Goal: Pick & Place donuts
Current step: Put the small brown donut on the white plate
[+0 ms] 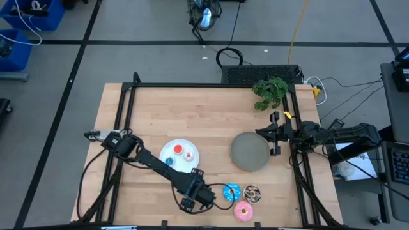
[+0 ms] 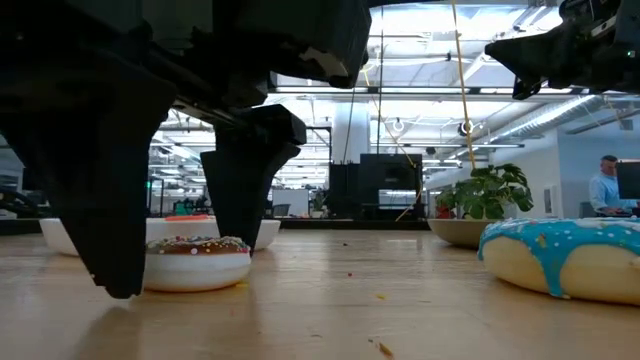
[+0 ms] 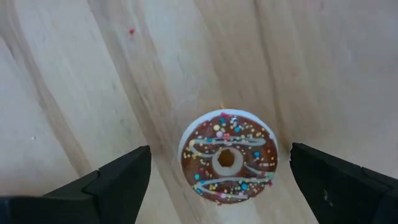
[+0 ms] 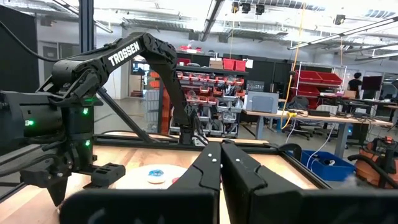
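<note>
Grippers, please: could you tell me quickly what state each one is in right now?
Left gripper: open, straddling the small brown sprinkled donut, not gripping.
Right gripper: shut, empty.

I see even, bright overhead light | ceiling strips [image 2: 560, 110] glare in low view | near left tool [image 2: 170, 215] a blurred silhouette | soft shadow beneath sprinkled donut [image 3: 229, 157] | desk [image 1: 211, 128] evenly lit

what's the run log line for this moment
left gripper: open, straddling small brown donut, not gripped | right gripper: shut, idle by grey plate
</note>
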Controlling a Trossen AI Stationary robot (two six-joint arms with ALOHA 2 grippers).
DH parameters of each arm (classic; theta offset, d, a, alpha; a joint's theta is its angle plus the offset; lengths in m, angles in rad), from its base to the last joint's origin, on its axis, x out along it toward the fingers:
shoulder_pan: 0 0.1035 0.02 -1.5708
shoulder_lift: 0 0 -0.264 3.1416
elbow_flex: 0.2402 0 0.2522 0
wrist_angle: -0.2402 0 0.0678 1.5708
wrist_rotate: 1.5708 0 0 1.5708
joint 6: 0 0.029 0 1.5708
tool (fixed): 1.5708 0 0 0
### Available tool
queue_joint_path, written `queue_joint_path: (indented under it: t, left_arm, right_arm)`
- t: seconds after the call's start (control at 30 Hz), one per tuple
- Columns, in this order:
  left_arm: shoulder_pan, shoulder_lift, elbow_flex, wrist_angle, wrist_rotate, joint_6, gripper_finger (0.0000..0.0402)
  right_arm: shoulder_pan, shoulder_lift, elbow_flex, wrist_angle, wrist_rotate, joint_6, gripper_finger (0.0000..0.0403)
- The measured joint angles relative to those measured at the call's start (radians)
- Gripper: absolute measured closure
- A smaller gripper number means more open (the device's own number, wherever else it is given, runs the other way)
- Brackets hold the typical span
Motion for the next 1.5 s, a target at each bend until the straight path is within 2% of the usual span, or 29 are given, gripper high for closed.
queue_joint_path:
  t: [0.77,0.87,1.23,1.5]
  left_arm:
    - [0.001,0.002,0.000,0.002,-0.015,-0.006,0.0028]
    - [0.001,0.002,0.000,0.002,-0.015,-0.003,0.0050]
    - [0.001,0.002,0.000,0.004,-0.015,-0.002,0.0182]
    - [0.001,-0.006,0.028,-0.022,-0.009,0.027,0.0240]
  right_arm:
    - [0.000,0.000,0.000,0.000,0.000,0.000,0.0403]
    - [0.000,0.000,0.000,0.000,0.000,0.000,0.0403]
    - [0.000,0.000,0.000,0.000,0.000,0.000,0.0403]
    - [0.000,0.000,0.000,0.000,0.000,0.000,0.0403]
